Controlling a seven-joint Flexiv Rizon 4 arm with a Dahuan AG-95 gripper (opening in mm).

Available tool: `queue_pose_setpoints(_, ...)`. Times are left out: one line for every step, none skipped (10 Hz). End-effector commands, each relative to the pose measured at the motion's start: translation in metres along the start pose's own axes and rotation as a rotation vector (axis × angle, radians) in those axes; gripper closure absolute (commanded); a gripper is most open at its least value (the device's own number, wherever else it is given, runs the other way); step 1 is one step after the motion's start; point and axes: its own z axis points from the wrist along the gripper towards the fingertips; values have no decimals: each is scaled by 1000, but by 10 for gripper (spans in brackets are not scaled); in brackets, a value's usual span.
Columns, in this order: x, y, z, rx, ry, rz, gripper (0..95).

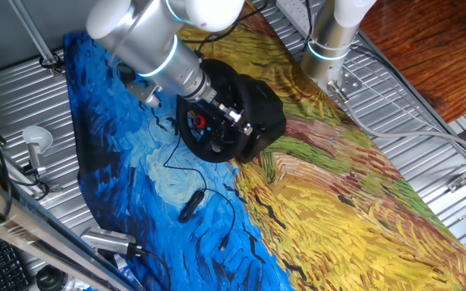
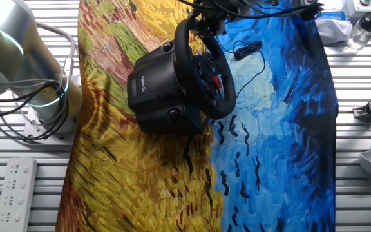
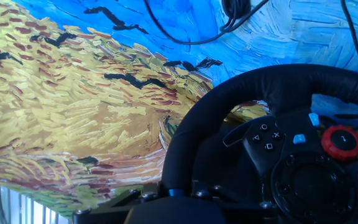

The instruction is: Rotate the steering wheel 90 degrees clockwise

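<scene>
The steering wheel (image 1: pixel 217 151) is black with a thick rim and stands on its bulky black base (image 2: pixel 153 90) in the middle of the painted cloth. Its hub carries a red knob (image 3: pixel 342 142) and small blue-lit buttons. My gripper (image 1: pixel 235 115) is at the rim's upper edge, shut on the rim. In the hand view the rim (image 3: pixel 303 78) curves down between my fingers, with the gripper (image 3: pixel 173 196) at the bottom edge. From the other fixed view the gripper (image 2: pixel 203 24) sits at the top of the wheel (image 2: pixel 221 109).
A small black cabled device (image 1: pixel 190 206) lies on the blue part of the cloth in front of the wheel, its cable looping nearby. The arm's base column (image 1: pixel 330 40) stands behind the cloth. A white power strip (image 2: pixel 15 190) lies on the slatted metal table.
</scene>
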Motion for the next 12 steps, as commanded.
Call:
queue_pose_setpoints(0,-2,0,2,9,8,950)
queue_pose_setpoints(0,-2,1,2,11,18,950)
queue_pose_setpoints(0,-2,1,0,11,37,950)
queue_pose_setpoints(0,-2,1,-1,11,51,950)
queue_pose_setpoints(-1,-2,1,1,9,67,950)
queue_pose_setpoints(-1,-2,2,2,10,73,950)
queue_pose_setpoints(-1,-2,2,3,9,71,950)
queue_pose_setpoints(-1,-2,2,2,9,69,950)
queue_pose_setpoints(-1,-2,2,1,9,66,950)
queue_pose_setpoints(-1,-2,2,2,9,71,950)
queue_pose_setpoints(-2,-2,2,3,4,87,950)
queue_pose_setpoints(-2,-2,2,4,3,93,950)
